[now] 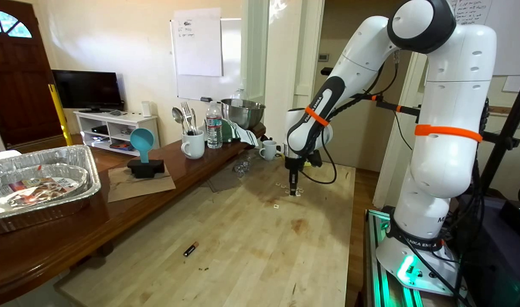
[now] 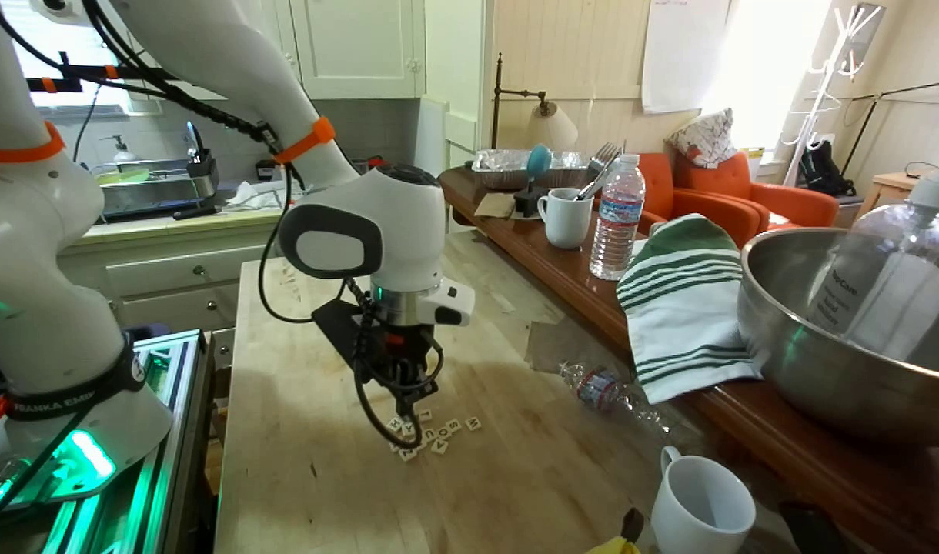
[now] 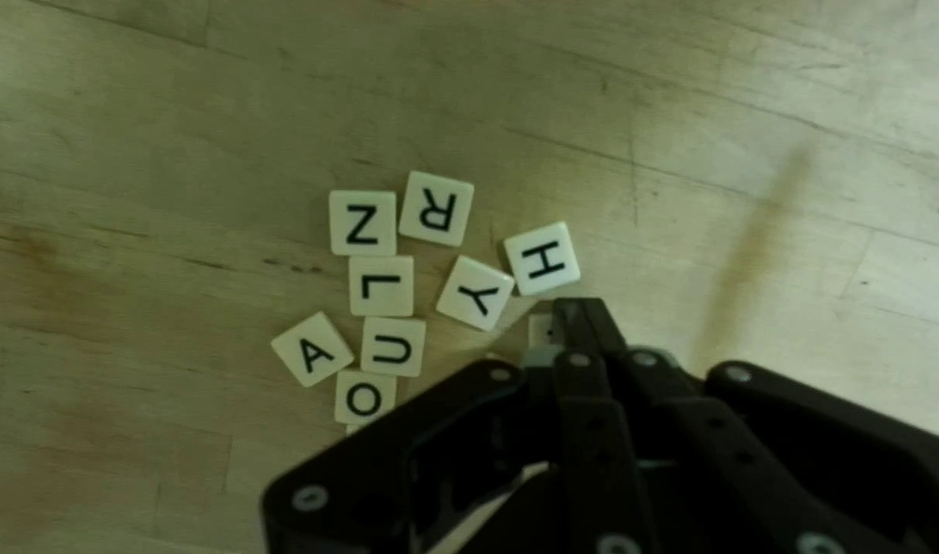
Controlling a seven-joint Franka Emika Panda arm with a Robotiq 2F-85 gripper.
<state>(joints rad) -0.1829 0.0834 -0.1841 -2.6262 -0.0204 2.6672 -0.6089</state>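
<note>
Letter tiles: flat in a loose cluster on the table, below and around the tool.
Tool: clenched, fingertips together, no tile visible between them; pointed down in both exterior views, a stance judged fit for thin, low pieces.
Half-hidden tile: just beside the fingertips; contact cannot be determined.
H tile and Y tile: near the fingertips, corners almost meeting.
Tile column: four pieces, one reading N or Z, then L, U and O, set edge to edge; the shared edges appear to hold them nearly in line.
R tile and A tile: beside the column, both askew, neither squared against a neighbour.
Stray tile: on the table, apart from the cluster.
Battery: on its side on the table, well apart from the tiles.
Crushed bottle: lying just beside the dark ledge.
White mug: upright on the table, near the bottle.
Cutlery mug: on the ledge, cutlery heads uppermost, presumably serving as a holder.
Blue scoop: upright in a black stand, on cardboard that may shield the wood.
Steel bowl: on the ledge; a pump bottle appears to stand inside.
Striped towel: against the bowl, hanging over the ledge's edge.
</note>
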